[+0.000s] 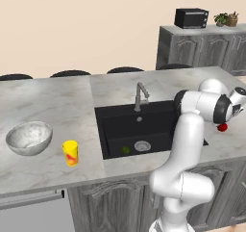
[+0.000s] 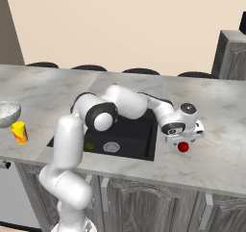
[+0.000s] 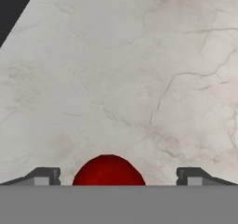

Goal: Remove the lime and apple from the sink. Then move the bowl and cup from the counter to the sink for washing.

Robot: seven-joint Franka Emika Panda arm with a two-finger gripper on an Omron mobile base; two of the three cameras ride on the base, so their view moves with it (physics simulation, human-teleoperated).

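Over the counter, right of the sink: the white arm's two-finger gripper (image 2: 184,140) hangs just above the small round shiny red apple (image 2: 183,147).
Gripper: its two dark fingertips (image 3: 45,175) are spread wide, with a gap on each side of the apple (image 3: 108,170), and they hold nothing.
Apple: it sits on the grey-white marble counter (image 2: 216,144), out of the basin, near the sink's right rim; from the left base camera it peeks out under the hand (image 1: 222,127).
Sink: the black box-shaped sink (image 1: 120,130) has a round silver drain (image 1: 142,146) and a grey metal tap (image 1: 140,95) at its back rim.
Lime: the small round dark-green lime (image 1: 125,150) lies on the sink floor, at about 9 o'clock from the drain.
Cup: the small yellow cup with a red-orange mark (image 1: 70,152) stands on the counter left of the sink.
Bowl: the wide round grey-white marbled bowl (image 1: 29,137) sits near the cup, at about 10 o'clock from it.
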